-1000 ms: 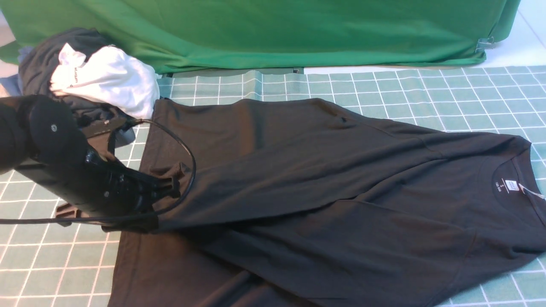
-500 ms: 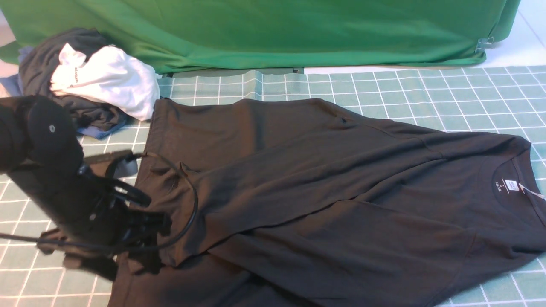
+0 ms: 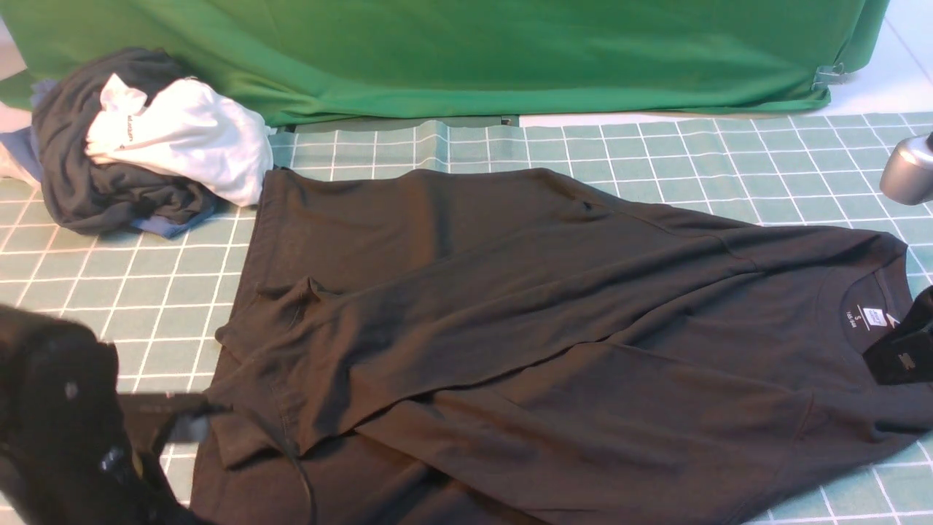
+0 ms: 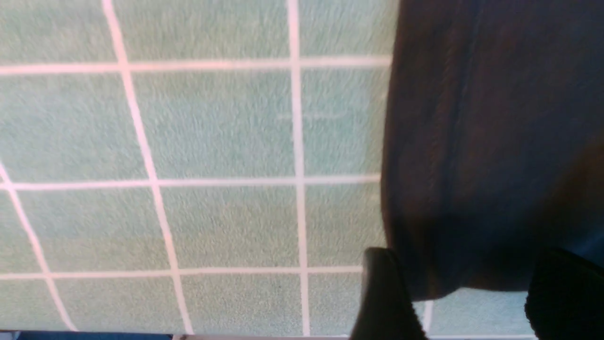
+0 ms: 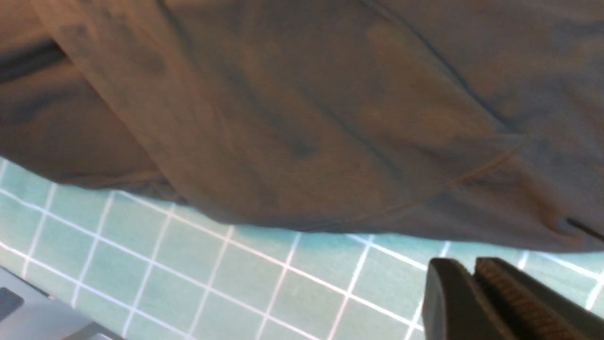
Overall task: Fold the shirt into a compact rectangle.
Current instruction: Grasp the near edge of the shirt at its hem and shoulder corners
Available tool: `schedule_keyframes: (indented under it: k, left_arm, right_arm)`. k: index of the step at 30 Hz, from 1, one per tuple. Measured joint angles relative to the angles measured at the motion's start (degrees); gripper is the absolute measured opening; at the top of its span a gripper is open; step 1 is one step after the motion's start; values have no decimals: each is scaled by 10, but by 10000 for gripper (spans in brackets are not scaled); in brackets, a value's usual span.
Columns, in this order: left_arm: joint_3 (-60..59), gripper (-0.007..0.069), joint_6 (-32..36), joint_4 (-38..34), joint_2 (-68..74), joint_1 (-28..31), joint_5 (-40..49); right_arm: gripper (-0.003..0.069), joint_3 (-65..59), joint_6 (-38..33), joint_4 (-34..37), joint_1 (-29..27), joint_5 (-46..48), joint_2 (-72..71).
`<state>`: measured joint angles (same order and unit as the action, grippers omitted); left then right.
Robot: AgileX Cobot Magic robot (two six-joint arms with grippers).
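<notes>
Shows a checked tabletop (image 3: pixel 794 171) bearing the black shirt (image 3: pixel 452 292), rumpled, collar toward the right. Includes a dark bundle (image 3: pixel 80 197) topped by a white garment (image 3: pixel 193 135) at far left. Presents left fingers (image 4: pixel 387 302) wide apart near the shirt's edge, right fingers (image 5: pixel 448 293) closed together.
</notes>
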<state>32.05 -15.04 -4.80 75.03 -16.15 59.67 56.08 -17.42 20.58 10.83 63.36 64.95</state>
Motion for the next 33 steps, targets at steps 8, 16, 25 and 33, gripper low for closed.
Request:
schedule_keyframes:
  k: [8, 16, 25, 33]
  left_arm:
    - [-20, 485, -25, 13, 5, -4, -43]
    - [-20, 478, -39, 17, 72, -4, -53]
    - [-7, 137, 0, -13, 105, -4, -52]
    - [-7, 8, 12, 28, 24, -4, -15]
  right_arm:
    - [83, -1, -7, 6, 0, -13, 0]
    - [88, -1, -14, 8, 0, -16, 0]
    - [98, -1, -73, 8, 0, 51, 0]
    - [101, -14, -101, 9, 79, 48, 0]
